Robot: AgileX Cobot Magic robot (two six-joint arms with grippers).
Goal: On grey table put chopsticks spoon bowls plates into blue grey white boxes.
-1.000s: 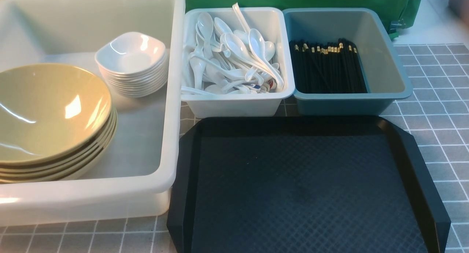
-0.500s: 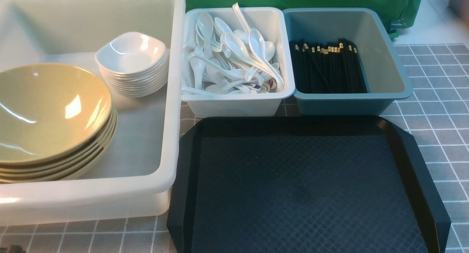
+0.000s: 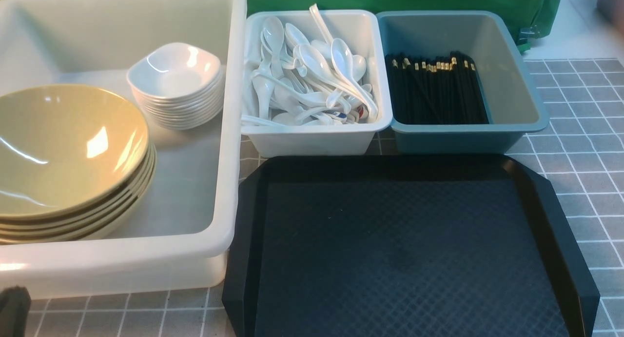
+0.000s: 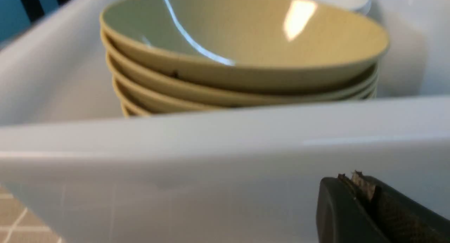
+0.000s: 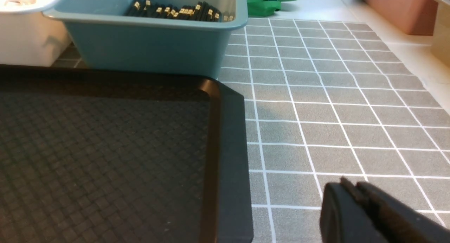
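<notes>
Large tub (image 3: 229, 132): bowls (image 3: 68, 147), plates (image 3: 175, 78). White box (image 3: 317, 137): spoons (image 3: 312, 78). Blue box (image 3: 463, 137): chopsticks (image 3: 434, 90). Left hand (image 4: 355, 186) together, empty, outside tub wall near bowls; right hand (image 5: 353, 188) fingers together, empty.

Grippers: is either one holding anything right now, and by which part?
Nothing is held. The left gripper is shut on nothing outside the large white tub; the right gripper is near-closed, empty, over the grey table.

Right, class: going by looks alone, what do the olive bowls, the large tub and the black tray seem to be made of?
Olive bowls: probably melamine or glazed ceramic; glossy, with sharp window glints.
Large tub: milky, slightly translucent plastic with smooth rounded rims.
Black tray: likely moulded plastic; matte, with a woven-diamond texture.
</notes>
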